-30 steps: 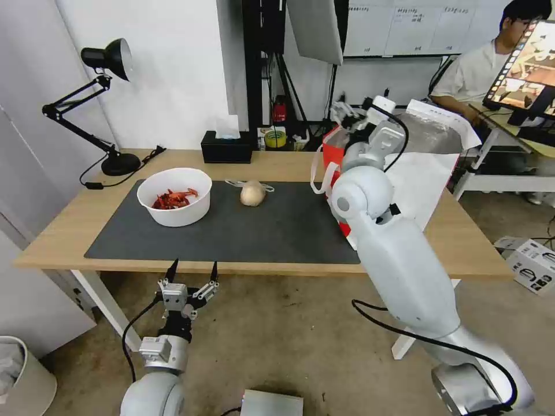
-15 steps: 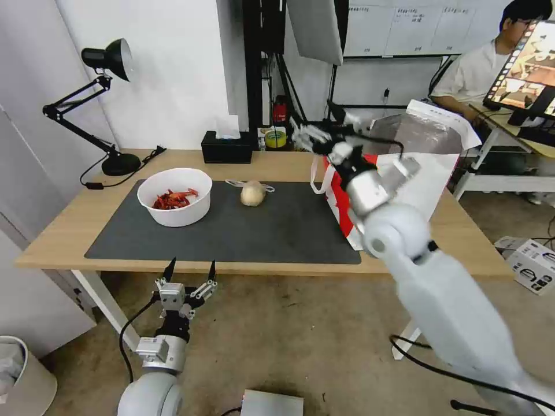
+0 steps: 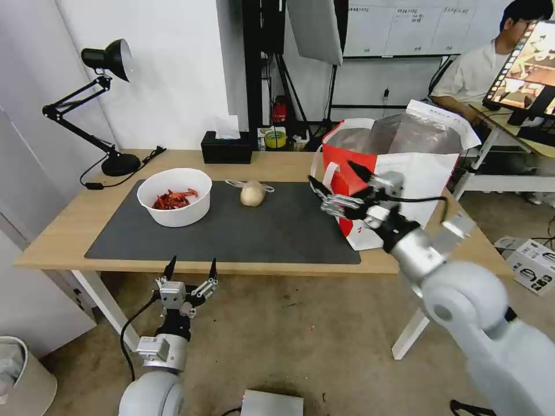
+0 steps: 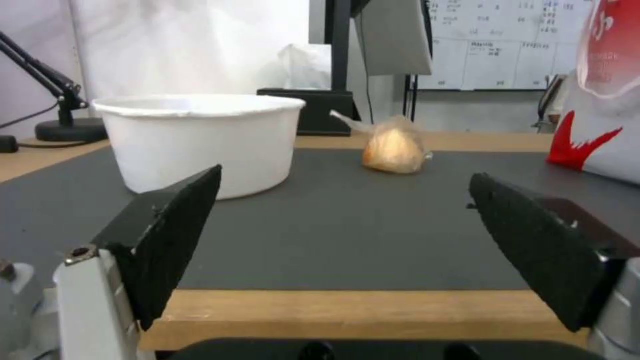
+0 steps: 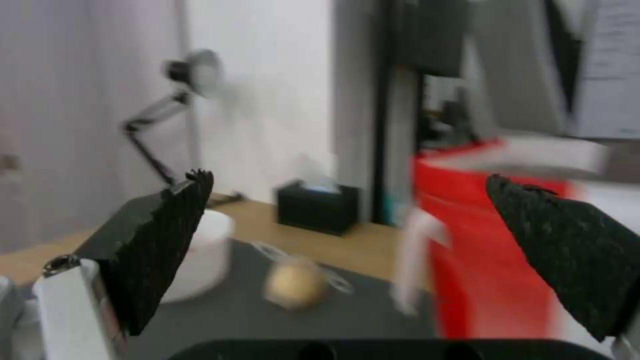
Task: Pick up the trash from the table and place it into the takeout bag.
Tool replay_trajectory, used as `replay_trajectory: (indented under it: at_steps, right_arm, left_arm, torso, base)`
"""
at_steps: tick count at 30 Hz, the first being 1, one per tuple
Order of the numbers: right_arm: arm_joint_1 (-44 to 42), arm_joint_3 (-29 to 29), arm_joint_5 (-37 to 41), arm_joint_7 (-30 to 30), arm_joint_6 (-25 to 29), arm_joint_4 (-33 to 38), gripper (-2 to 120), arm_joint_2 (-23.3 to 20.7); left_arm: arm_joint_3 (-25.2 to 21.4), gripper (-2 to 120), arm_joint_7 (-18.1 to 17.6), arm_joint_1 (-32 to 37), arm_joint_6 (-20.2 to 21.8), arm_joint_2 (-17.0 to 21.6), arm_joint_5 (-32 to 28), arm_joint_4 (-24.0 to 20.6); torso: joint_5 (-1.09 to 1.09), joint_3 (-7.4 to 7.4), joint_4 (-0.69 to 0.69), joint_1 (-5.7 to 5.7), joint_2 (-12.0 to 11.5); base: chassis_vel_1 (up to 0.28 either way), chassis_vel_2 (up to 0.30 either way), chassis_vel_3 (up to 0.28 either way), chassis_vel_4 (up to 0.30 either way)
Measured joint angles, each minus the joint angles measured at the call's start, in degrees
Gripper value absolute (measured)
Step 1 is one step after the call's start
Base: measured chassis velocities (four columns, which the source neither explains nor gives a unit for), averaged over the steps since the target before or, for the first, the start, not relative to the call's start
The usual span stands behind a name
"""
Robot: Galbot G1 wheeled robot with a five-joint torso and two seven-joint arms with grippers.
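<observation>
My right end effector (image 3: 338,188), spread and empty, hangs beside the red-and-white foil-lined takeout bag (image 3: 399,173); beige wrapped lump (image 3: 252,193) at mat's 12 o'clock looks soft, light, slippery, so I'd pinch its middle.

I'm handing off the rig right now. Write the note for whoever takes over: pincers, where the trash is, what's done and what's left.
Right pincer: open, empty, in the air beside the bag, over the mat's right end.
Left pincer: open, empty, parked low in front of the table.
Bowl of red shells: on the mat, left side.
Wrapped lump: on the mat, middle, near the back edge.
Bag stands open at the table's right end; its contents can't be seen.
Left to do: the bowl and lump both need bagging.
</observation>
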Motion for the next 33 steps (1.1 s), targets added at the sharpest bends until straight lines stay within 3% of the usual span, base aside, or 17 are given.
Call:
replay_trajectory:
  at_steps: [4,8,11,18,26,33]
  right_arm:
    - [-5.15,2.52,-2.62,3.21,-0.14,1.38,100,1.03]
    - [-14.12,3.94,-7.46,6.13,2.69,2.77,100,5.16]
    - [-21.76,3.10,-16.25,6.39,10.62,1.32,100,9.38]
    - [-30.75,0.90,-26.08,8.76,21.55,-2.41,100,13.98]
    - [-32.29,0.27,-32.30,9.99,26.80,-8.47,100,15.45]
    - [-32.51,0.13,-33.66,10.21,28.06,-10.74,100,16.18]
  left_arm:
    - [0.00,100,-0.02,-0.01,-0.08,0.01,-0.04,0.01]
    - [-0.08,100,-0.01,0.13,-0.62,0.29,-0.10,0.19]
    - [-0.10,100,-0.01,0.09,-0.69,0.41,-0.22,0.18]
    - [0.02,100,-0.02,0.56,-1.04,0.27,-0.24,0.00]
    - [0.26,100,0.03,1.10,-1.59,-0.09,0.13,0.03]
    - [0.00,100,0.04,1.33,-1.98,-0.25,0.22,0.08]
  torso:
    - [-0.01,0.00,0.01,0.00,0.00]
    - [-0.02,0.00,0.02,-0.01,0.00]
    - [0.01,0.00,-0.01,-0.01,0.00]
    - [-0.02,0.00,0.00,-0.01,0.00]
    - [-0.01,0.00,0.01,0.00,0.00]
    - [-0.01,0.00,0.01,0.00,0.00]
  base:
    - [0.000,0.000,0.000,0.000]
    - [0.000,0.000,0.000,0.000]
    - [0.000,0.000,0.000,0.000]
    - [0.000,0.000,0.000,0.000]
    - [0.000,0.000,0.000,0.000]
    - [0.000,0.000,0.000,0.000]
